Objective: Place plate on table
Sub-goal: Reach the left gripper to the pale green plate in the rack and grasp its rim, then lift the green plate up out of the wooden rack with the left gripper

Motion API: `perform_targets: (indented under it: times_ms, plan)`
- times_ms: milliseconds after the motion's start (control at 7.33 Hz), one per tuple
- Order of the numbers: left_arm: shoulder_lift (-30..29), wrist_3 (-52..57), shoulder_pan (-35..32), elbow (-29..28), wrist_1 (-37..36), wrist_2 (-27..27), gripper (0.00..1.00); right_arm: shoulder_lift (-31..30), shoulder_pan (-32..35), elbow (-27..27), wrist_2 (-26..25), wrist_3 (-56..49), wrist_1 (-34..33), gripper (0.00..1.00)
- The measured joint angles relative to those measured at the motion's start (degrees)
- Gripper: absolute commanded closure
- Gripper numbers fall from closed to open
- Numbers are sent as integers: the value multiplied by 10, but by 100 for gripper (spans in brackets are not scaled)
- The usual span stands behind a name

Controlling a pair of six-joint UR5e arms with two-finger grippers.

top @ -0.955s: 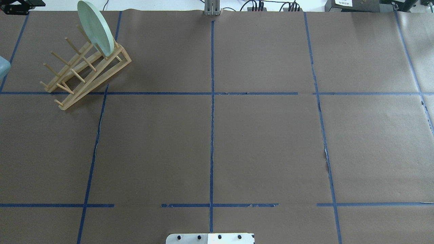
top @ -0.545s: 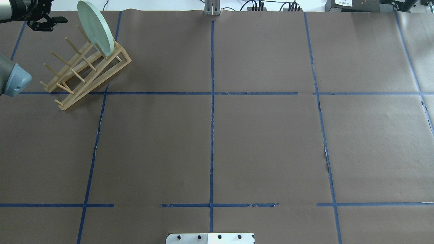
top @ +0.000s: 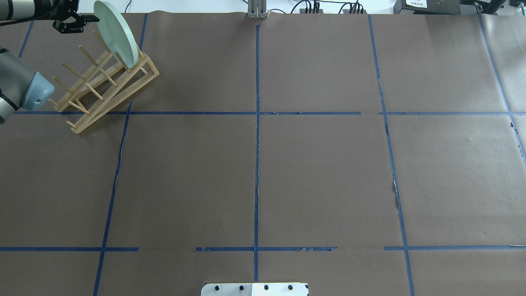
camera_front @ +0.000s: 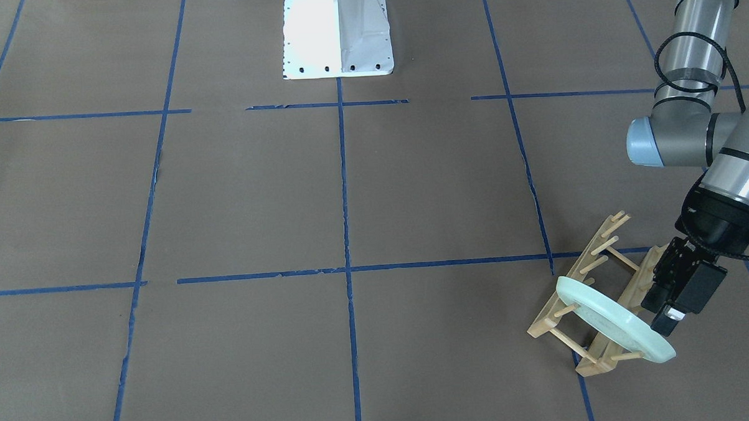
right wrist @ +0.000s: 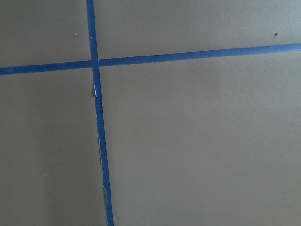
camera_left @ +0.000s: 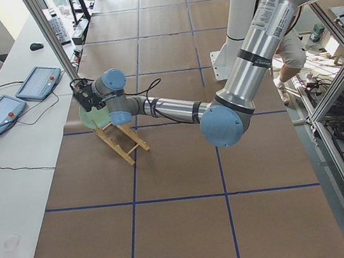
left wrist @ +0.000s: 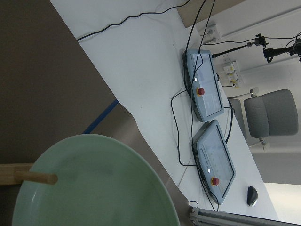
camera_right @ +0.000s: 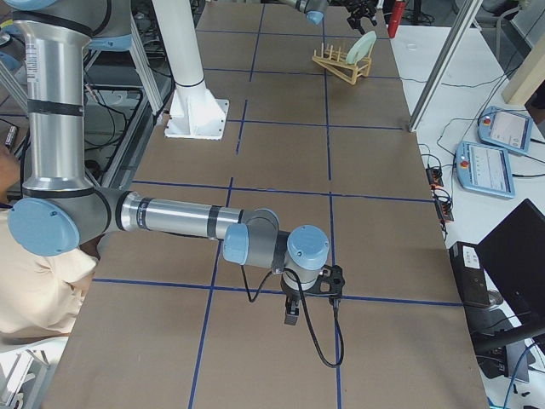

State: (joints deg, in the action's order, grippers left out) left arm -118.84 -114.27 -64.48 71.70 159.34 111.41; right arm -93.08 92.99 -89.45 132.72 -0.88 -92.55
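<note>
At about 4 o'clock on the brown, blue-taped desk, the pale green plate stands tilted among the pegs of a wooden rack, with the left gripper just beside its rim at 3 o'clock and the white robot base at 12 o'clock.

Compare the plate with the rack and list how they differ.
The plate is pale green, the rack bare wood. The plate is a solid round disc; the rack is an open frame of pegs. The plate stands on edge, leaning between pegs, while the rack rests flat on the table. Both sit in the robot's far-left corner of the table.
</note>
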Motion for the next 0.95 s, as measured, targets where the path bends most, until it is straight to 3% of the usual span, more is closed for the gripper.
perform_targets:
  times_ms: [273,545,955]
  plan:
    - [-5,0,11,-1,-1,-15,67,0,0,0,0,0,0,0]
    - [-6,1,16,-2,0,-18,100,0,0,0,0,0,0,0]
    - [-5,5,10,28,-2,-19,100,0,0,0,0,0,0,0]
